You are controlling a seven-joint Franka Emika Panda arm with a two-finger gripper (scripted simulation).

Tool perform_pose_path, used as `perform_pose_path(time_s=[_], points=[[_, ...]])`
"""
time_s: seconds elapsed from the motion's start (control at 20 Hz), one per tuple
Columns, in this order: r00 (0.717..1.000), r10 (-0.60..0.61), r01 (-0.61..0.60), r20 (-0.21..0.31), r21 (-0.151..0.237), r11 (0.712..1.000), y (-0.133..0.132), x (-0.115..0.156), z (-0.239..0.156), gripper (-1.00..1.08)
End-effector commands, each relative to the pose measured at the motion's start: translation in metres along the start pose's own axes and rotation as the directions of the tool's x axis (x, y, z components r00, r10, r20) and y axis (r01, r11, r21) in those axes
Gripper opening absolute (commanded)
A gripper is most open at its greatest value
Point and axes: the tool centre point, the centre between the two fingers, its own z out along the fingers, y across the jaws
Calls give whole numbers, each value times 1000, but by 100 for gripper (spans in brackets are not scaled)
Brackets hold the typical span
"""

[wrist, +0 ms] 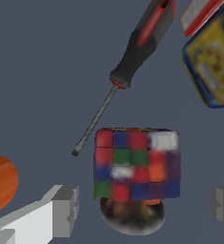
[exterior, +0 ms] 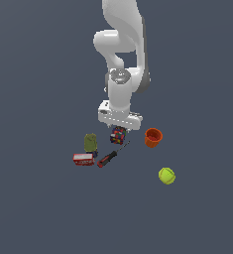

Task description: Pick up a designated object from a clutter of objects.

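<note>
We are hovering our white two-fingered gripper (wrist: 143, 205) over the small multicoloured puzzle cube with the dark frame (wrist: 136, 163), fingers spread wide and holding nothing, one either side so they can close on it. The cube is sitting mid-clutter, the red-and-black-handled screwdriver (wrist: 127, 66) lying just beyond it and the orange cup (exterior: 153, 137) off to the exterior view's right.

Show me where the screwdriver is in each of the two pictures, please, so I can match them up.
Exterior view: the screwdriver lies below the arm, between the red box and the orange cup, its shaft pointing up toward the puzzle cube.
Wrist view: the screwdriver runs from the upper edge down to a tip beside the puzzle cube.
Shared landmark: the puzzle cube, near the screwdriver's tip in both.
</note>
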Motion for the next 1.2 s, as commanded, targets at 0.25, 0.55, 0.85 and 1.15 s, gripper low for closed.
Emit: perform_pose_path(time_s=[0.25, 0.55, 0.85, 1.15], points=[[1000, 1, -1, 0, 0, 1000, 0, -1, 24, 100], [1000, 2, -2, 0, 0, 1000, 0, -2, 44, 100], [1000, 2, -2, 0, 0, 1000, 1, -2, 48, -100], [1000, 2, -2, 0, 0, 1000, 1, -2, 48, -100]])
